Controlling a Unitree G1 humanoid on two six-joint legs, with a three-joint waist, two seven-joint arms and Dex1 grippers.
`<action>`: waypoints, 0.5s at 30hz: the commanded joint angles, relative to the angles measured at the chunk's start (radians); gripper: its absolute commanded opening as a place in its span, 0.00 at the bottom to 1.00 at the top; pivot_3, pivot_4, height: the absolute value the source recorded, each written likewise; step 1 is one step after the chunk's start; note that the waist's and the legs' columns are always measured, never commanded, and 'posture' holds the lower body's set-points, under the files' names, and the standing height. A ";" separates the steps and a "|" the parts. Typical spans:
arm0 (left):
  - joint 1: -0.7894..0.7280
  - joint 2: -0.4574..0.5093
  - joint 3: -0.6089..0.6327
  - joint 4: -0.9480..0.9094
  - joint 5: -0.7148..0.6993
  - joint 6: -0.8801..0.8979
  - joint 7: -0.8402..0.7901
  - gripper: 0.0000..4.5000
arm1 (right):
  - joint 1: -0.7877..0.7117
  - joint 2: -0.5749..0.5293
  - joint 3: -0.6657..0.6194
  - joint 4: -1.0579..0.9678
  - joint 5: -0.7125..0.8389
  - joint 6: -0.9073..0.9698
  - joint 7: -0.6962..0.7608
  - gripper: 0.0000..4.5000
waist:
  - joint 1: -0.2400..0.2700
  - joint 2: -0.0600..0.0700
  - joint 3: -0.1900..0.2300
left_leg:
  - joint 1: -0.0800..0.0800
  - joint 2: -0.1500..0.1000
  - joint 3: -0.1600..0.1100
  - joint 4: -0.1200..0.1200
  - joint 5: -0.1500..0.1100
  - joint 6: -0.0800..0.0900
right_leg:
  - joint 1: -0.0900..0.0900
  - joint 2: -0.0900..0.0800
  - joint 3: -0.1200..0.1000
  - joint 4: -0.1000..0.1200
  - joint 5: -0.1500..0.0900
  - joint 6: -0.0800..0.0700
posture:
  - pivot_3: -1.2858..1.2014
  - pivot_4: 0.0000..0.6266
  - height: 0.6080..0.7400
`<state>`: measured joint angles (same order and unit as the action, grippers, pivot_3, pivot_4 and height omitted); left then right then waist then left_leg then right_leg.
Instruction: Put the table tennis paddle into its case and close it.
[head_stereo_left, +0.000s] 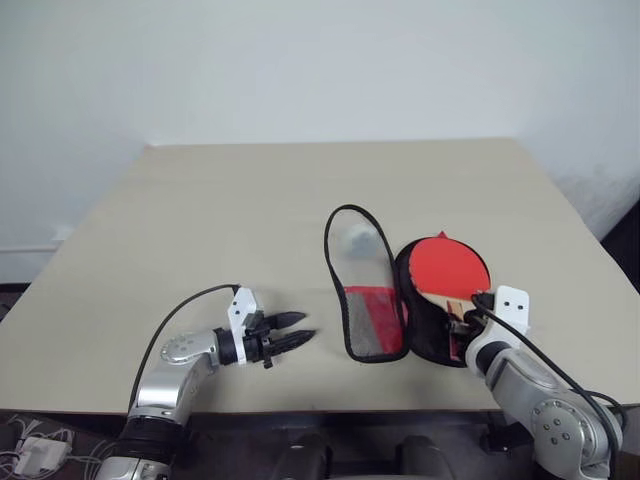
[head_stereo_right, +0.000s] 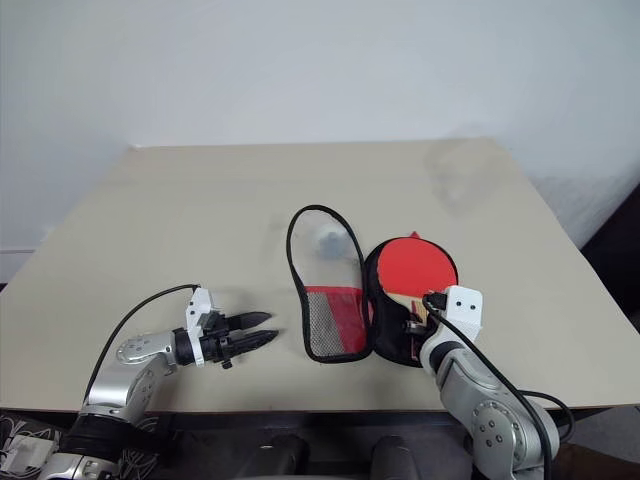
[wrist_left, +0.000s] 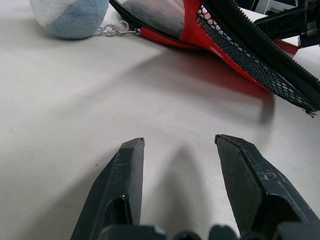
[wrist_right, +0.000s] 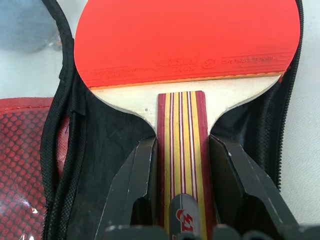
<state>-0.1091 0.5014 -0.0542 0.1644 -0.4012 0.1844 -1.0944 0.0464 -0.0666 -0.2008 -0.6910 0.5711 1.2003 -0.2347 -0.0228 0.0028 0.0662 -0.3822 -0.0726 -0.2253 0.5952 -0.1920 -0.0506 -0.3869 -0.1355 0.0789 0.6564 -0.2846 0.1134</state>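
So we're roughly halfway, by our read. Starting at the left: our left gripper (head_stereo_left: 297, 331) hangs just over the bare table (head_stereo_left: 200, 220), jaws parted with nothing between them, near the case (head_stereo_left: 400, 310) but not touching it. Nothing's happening on that side yet.

Moving right, the case lies unzipped and spread flat. Its left half is the flap (head_stereo_left: 362, 295), black rim looping up and red mesh lining showing near the bottom. A small grey lump (head_stereo_left: 358, 238) sits inside that loop, hooked to the case by a little chain in the left wrist view. Otherwise that half holds nothing.

The right half, black-lined, has the paddle (head_stereo_left: 448, 268) lying in it, red face up, round head toward the far end. It looks seated, though we can't tell if it's fully nestled.

At the far right, our right gripper (wrist_right: 180, 165) is clamped on the paddle's handle, one finger on each side of the striped wood.

So what's left, we reckon: let go of the handle, fold the flap over, and zip it.
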 joint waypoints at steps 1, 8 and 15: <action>-0.021 0.008 0.020 -0.026 -0.002 -0.010 -0.004 0.53 | -0.024 -0.008 0.030 0.008 -0.019 -0.011 0.030 0.26 | 0.000 0.000 0.000 | 0.000 0.000 0.000 0.000 0.000 0.000 | 0.000 0.000 0.000 0.000 0.000 0.000 | 0.52 0.00 1.00; -0.023 0.007 0.020 -0.025 -0.001 -0.011 0.000 0.53 | -0.052 -0.001 0.020 0.039 -0.048 -0.024 0.050 0.49 | 0.000 0.000 0.000 | 0.000 0.000 0.000 0.000 0.000 0.000 | 0.000 0.000 0.000 0.000 0.000 0.000 | 0.52 0.00 1.00; -0.027 0.008 0.020 -0.067 -0.009 0.021 0.017 0.53 | -0.045 -0.042 -0.013 0.014 -0.039 -0.054 0.120 0.95 | 0.000 0.000 0.000 | 0.000 0.000 0.000 0.000 0.000 0.000 | 0.000 0.000 0.000 0.000 0.000 0.000 | 0.52 0.00 1.00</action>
<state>-0.1156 0.5013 -0.0543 0.1334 -0.4015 0.2032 -1.0813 0.0096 -0.0767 -0.1890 -0.6357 0.5269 1.1800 -0.1548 -0.0227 0.0026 0.0662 -0.3820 -0.0726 -0.2254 0.5954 -0.1919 -0.0505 -0.3864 -0.1353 0.0788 0.6566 -0.2844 0.1133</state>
